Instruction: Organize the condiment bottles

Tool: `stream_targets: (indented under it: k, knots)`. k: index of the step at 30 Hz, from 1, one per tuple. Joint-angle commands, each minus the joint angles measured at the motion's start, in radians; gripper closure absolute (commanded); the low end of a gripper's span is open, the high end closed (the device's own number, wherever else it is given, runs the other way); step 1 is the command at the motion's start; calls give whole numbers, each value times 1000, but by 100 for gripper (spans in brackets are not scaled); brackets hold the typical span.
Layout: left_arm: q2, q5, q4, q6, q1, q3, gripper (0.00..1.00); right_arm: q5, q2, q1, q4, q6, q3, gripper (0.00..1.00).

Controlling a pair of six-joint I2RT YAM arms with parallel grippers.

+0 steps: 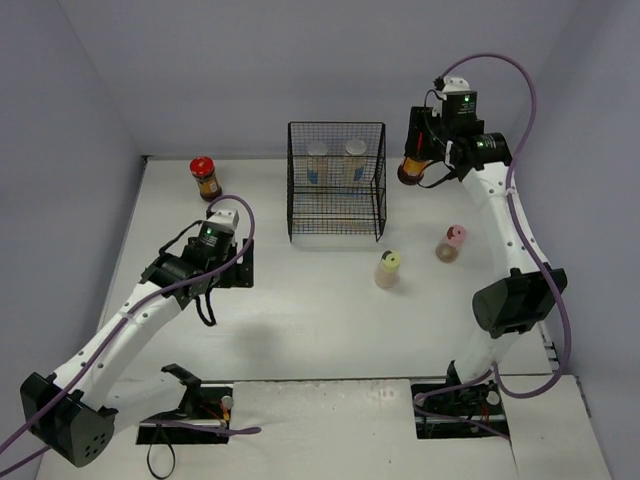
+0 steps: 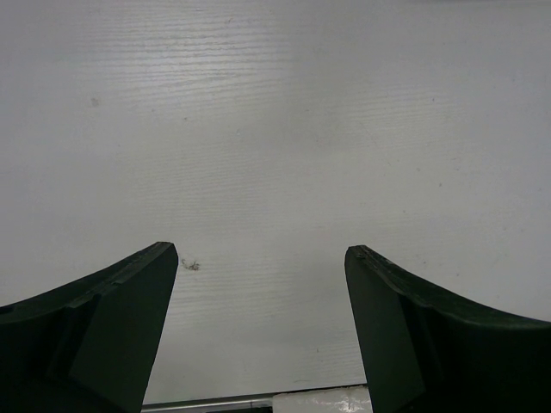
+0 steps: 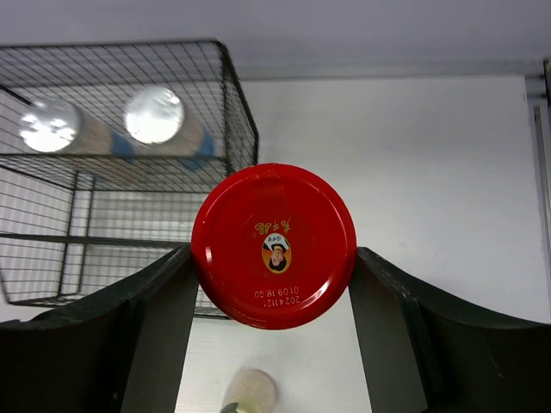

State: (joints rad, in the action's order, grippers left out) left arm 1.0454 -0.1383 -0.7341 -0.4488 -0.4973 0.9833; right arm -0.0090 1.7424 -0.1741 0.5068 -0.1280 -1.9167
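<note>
My right gripper point(image 1: 424, 166) point(image 3: 271, 258) is shut on a red-lidded jar point(image 1: 410, 171) point(image 3: 274, 245), one finger on each side of the lid, and holds it above the table just right of the black wire basket point(image 1: 335, 228) point(image 3: 237, 112). Two silver-capped bottles point(image 1: 317, 160) point(image 1: 354, 158) point(image 3: 50, 125) point(image 3: 155, 114) stand inside the basket at its back. A second red-lidded jar point(image 1: 205, 177) stands at the back left. The pink-capped bottle point(image 1: 452, 242) and the yellow-green-capped bottle point(image 1: 387, 269) point(image 3: 250, 391) stand on the table right of centre. My left gripper point(image 1: 235, 264) point(image 2: 263, 254) hangs open over bare table.
Walls close the table at the back and on both sides. The table point(image 1: 300, 330) point(image 2: 275, 129) is white. Both arm bases and their cables sit at the near edge point(image 1: 460, 405).
</note>
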Motion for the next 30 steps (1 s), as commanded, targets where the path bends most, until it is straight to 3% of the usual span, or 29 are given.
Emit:
stream_targets:
  k: [1, 10, 22, 30]
  knots:
    - [1, -6, 36, 15, 5, 26, 21, -55, -21, -42, -64, 10, -191, 100]
    - [-13, -14, 33, 10, 5, 17, 21, -52, 81, -159, -65, 7, -351, 100]
    - [-51, -37, -2, -1, 5, 2, 21, -34, 131, -192, -335, 22, -162, 100]
    - [-62, -41, -8, -18, 5, -20, 21, -36, 137, -196, -410, 24, -76, 100]
